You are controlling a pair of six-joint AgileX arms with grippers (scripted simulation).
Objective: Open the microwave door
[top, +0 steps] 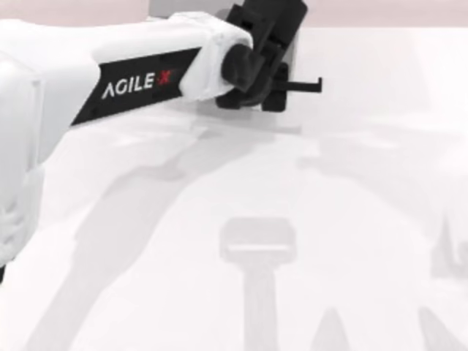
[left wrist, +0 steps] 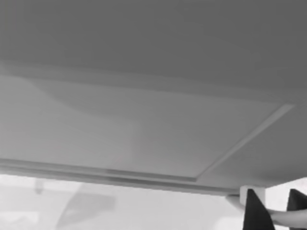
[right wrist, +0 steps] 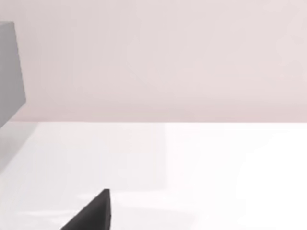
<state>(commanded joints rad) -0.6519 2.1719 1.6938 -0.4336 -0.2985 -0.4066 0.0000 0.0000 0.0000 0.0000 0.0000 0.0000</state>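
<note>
Left gripper (top: 292,84), black two-finger tool on white AgileX arm with black logo panel, at 12 o'clock of flat white table (top: 351,219) in top view. Arm entering from 9 o'clock, stretched across toward far edge. One black finger poking out toward 3 o'clock.

Small boxy silver-grey microwave (top: 183,6) at 12 o'clock too, almost wholly covered by arm and wrist in top view; only a grey strip showing at the far edge, toward 11 o'clock of the gripper.

Left wrist view: flat grey microwave door (left wrist: 144,72) filling nearly all of the frame, very close, with large inset window panel (left wrist: 144,134) set into it. Pale bar handle (left wrist: 288,216) along door edge, running between two dark fingertips (left wrist: 254,213). Tool set narrow, closed on that handle, one tip on each side. How far the door is swung out: cannot tell.

Right gripper (right wrist: 93,215) absent from top view; seen only as a dark wedge in right wrist view, low over the table. Wide or narrow: cannot tell. Same view: grey corner of microwave box, well apart from the wedge, plain pinkish wall (right wrist: 168,57) behind.

Soft grey arm shadows (top: 256,248) across table from 6 o'clock up to centre.
</note>
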